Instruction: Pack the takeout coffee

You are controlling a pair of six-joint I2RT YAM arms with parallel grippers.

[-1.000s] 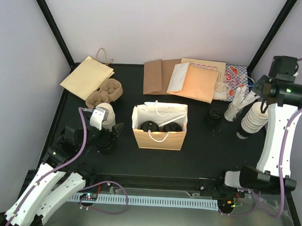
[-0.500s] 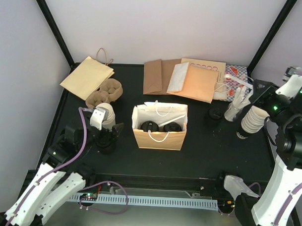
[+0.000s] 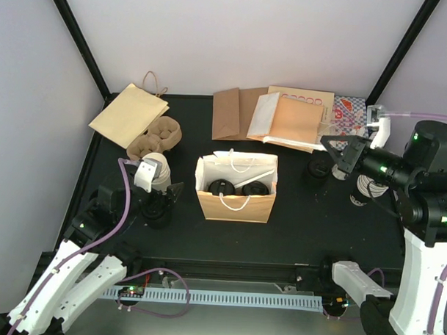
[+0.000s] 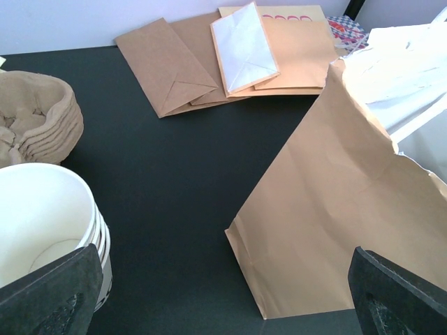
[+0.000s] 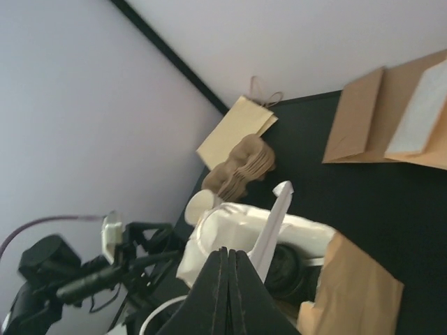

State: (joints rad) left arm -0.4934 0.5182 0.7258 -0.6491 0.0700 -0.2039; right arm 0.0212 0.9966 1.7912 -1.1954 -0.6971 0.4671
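On the black desk (image 3: 295, 221) an open brown paper bag (image 3: 235, 205) with a white lining stands upright, about midway between the 2 arms. The takeout coffee is inside it: the first lidded cup (image 3: 221, 187) and the second lidded cup (image 3: 255, 188) sit side by side on the bag's floor, black lids up. A white strip lies slanted above them.

The left pincer (image 3: 163, 202) hovers well above the desk, between the bag's left side and a stack of lidless cups (image 3: 156, 169). Its jaws are spread as wide as they go and have hold of nothing. In the left wrist view its 2 fingers (image 4: 52, 293) frame the bag's creased side on the right and the rim of the cup stack on the left.

The right pincer (image 5: 227, 265) is up in the air at the right side of the desk, pointing across toward the bag. Its fingers are pressed tight together, with a thin white stick held between them. Just behind that arm, partly hidden, is another cup stack (image 3: 366, 189), and a small pile of black lids (image 3: 317, 171) sits beside it.

Along the back edge lie several flat paper bags (image 3: 284, 118). At the back left are a flat tan bag (image 3: 128, 114) and nested brown carrier trays (image 3: 157, 136).
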